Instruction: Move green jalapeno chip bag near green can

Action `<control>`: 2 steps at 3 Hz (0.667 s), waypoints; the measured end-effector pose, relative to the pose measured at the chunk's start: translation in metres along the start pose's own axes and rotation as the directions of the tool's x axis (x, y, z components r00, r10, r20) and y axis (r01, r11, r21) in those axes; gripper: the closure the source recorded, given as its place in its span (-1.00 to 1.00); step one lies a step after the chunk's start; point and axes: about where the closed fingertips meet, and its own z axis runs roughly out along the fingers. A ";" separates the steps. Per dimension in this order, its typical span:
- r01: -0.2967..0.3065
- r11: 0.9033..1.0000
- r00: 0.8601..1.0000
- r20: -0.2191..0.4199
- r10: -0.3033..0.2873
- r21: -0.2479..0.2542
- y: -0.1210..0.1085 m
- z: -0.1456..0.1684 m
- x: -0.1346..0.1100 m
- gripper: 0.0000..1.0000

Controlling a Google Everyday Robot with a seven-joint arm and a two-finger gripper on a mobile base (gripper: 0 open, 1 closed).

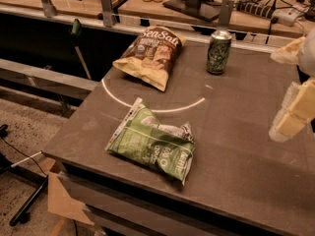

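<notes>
The green jalapeno chip bag [153,142] lies flat near the front of the dark table, its white sealed edge to the left. The green can [218,51] stands upright at the table's back, right of centre. My gripper [291,118] hangs at the right edge of the view, above the table's right side, well to the right of the bag and in front of the can. It touches neither of them.
A brown-and-tan "Sea Salt" chip bag [152,54] lies at the back left of the table [236,146]. A white arc [147,107] is marked on the tabletop between the bags. A counter with cables and bottles runs behind.
</notes>
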 end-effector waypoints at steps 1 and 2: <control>-0.042 0.999 0.986 0.163 0.038 0.019 0.014 0.015 0.009 -1.00; -0.065 0.997 0.967 0.248 0.052 0.046 0.017 0.002 0.003 -1.00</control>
